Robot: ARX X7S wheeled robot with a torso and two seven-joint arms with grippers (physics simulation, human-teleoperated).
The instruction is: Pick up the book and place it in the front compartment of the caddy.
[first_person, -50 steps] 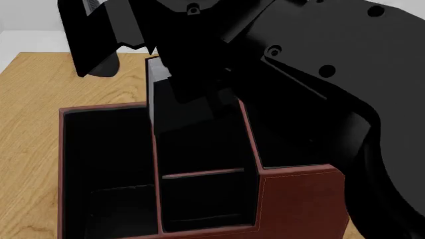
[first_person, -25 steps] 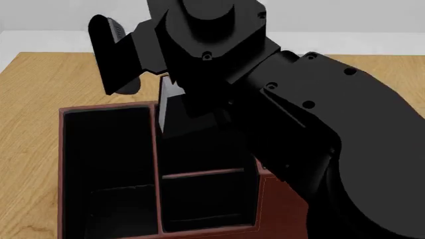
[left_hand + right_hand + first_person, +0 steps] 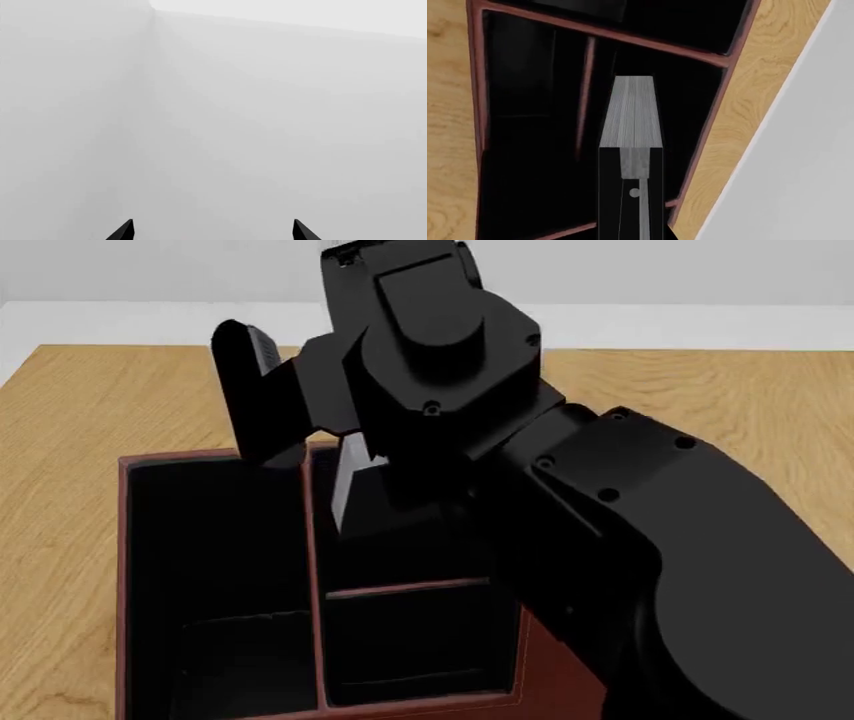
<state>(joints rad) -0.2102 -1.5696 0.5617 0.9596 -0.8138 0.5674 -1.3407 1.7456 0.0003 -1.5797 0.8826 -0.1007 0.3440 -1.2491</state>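
A light wooden table (image 3: 80, 440) is seen under a dark red-brown leather-look rectangular caddy (image 3: 127, 540) with a black interior, which fills the near left of the head view. A long compartment is seen along the caddy's left side, and thin red-brown dividers (image 3: 400, 589) split the space to its right into smaller sections. The left gripper (image 3: 212, 231) is shown only in its own wrist view, where two black fingertips (image 3: 122, 231) stand well apart with nothing between them, pointed at a plain pale grey wall (image 3: 267, 125).

In the centre, the thin rectangular book (image 3: 350, 480) with a plain black cover and white page edges is held above the caddy's middle section, behind the cross divider, slightly tilted, its lower end lost in the black interior. In the right wrist view the book (image 3: 630, 115) is shown edge-on, its grey-white page block pointed down into the open compartment and its near end clamped between the black fingers (image 3: 610, 200) of the right gripper (image 3: 630, 200), which is closed on it. Whether the book touches the caddy floor cannot be told. The right of the head view is filled by the robot's bulky black right arm (image 3: 641, 540), reaching in over the caddy's right wall.
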